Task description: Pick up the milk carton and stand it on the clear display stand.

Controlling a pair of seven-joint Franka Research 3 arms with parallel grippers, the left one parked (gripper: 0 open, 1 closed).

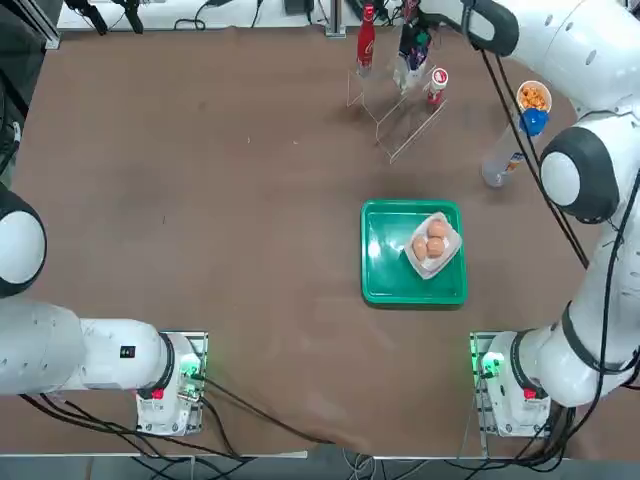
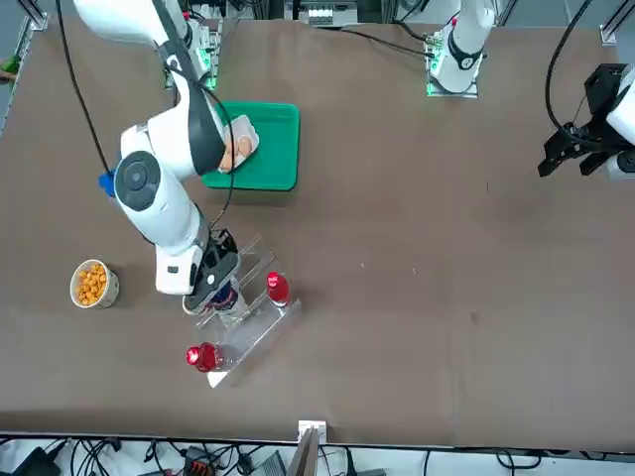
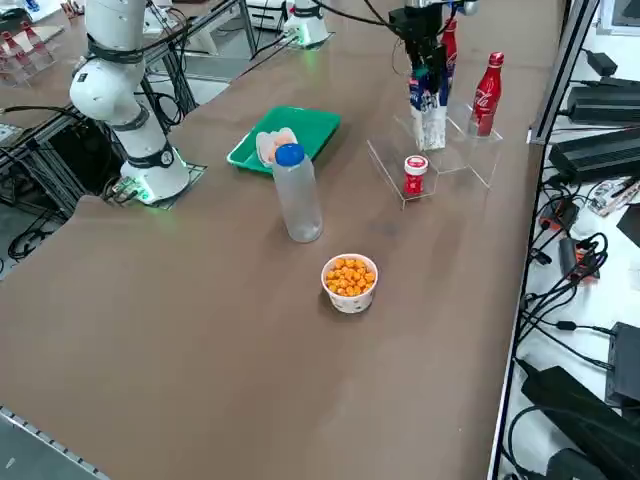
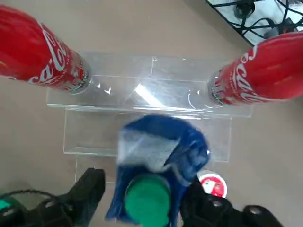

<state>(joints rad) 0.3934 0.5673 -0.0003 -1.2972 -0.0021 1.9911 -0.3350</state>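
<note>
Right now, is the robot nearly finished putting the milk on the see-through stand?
Nearly. The pickup looks done: the milk carton sits between the right gripper fingers, above the clear display stand, between two red bottles. In hand: releasing it onto a step. I cannot tell whether its base touches yet. Left: finish letting go and pull away.

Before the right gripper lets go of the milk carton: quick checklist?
1. The right gripper has the milk carton between its fingers: ok.
2. Carton is over the clear display stand, middle step: ok.
3. Carton base seated flat on the step: cannot tell, hidden.
4. Carton upright: ok in the right side view.
5. Clear of the two red bottles on the step beyond: ok, apart.
6. Small red can close beside the carton: not ok, tight.
</note>
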